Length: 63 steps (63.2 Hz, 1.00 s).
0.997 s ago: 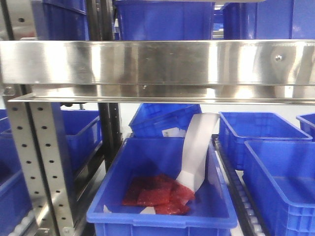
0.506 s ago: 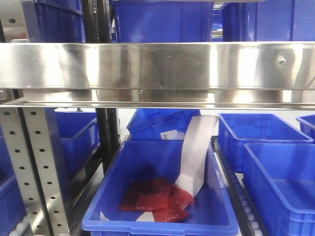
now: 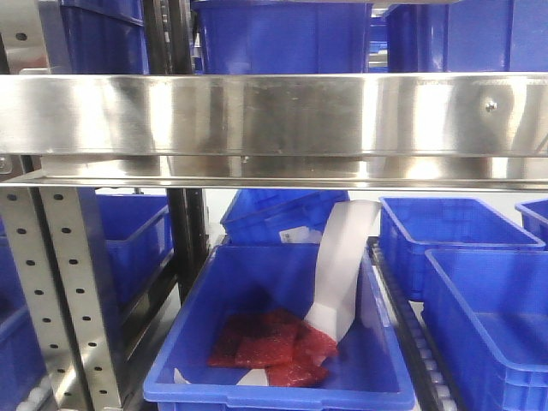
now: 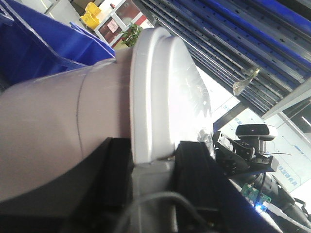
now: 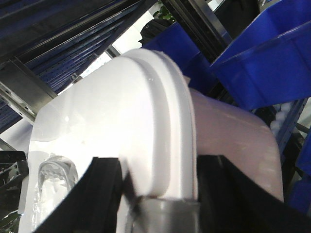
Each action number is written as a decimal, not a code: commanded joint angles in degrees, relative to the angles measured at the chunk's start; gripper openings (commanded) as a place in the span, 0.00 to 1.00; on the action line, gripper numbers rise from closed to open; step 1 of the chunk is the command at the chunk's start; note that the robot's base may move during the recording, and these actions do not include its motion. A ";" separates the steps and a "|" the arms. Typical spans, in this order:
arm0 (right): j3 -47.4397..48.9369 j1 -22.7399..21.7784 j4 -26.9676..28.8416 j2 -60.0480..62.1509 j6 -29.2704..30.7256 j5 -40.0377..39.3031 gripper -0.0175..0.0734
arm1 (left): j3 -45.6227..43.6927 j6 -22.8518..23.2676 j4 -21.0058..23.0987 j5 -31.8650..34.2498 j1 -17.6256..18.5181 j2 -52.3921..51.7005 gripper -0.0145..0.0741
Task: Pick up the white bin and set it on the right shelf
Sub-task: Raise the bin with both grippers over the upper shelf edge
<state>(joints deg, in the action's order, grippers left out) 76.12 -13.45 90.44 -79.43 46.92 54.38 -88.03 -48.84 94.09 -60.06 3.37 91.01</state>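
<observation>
The white bin shows mainly in the wrist views, as a pale pinkish tub (image 4: 48,121) with a thick white lid rim (image 4: 155,97). My left gripper (image 4: 154,158) is shut on that rim, one black finger (image 4: 116,167) on the tub side and the other on the lid side. At the bin's other end my right gripper (image 5: 165,187) is shut on the rim (image 5: 170,121) in the same way, beside the translucent lid (image 5: 97,126). The right shelf fills the front view as a shiny steel rail (image 3: 274,116) on perforated uprights (image 3: 60,291). Neither gripper appears there, and of the bin only a thin pale sliver at the top edge.
Blue open bins stand under the rail; the nearest one (image 3: 274,390) holds red packets (image 3: 270,347) and a white paper strip (image 3: 342,265). More blue bins (image 3: 479,300) sit to the right and on the level above (image 3: 282,34). A roller track (image 3: 428,360) runs between them.
From one second ago to half a second ago the front view shifted: the uprights slid left and the near blue bin dropped lower in frame. Since then nothing has moved.
</observation>
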 commanded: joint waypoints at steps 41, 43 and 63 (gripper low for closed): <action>2.63 5.06 9.95 -1.96 0.14 11.89 0.26 | -2.19 -2.81 -2.11 0.75 3.82 -2.89 0.03; 2.84 5.69 9.95 -2.99 0.21 11.89 0.26 | -2.19 -2.81 -3.39 2.04 3.82 -2.79 0.03; 4.63 9.49 9.84 -13.51 2.17 12.46 0.26 | -2.19 -2.81 -8.23 6.12 4.09 2.08 0.03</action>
<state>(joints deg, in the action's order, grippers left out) 77.79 -7.03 93.62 -95.42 47.91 52.18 -88.28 -49.46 83.73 -47.27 4.06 93.50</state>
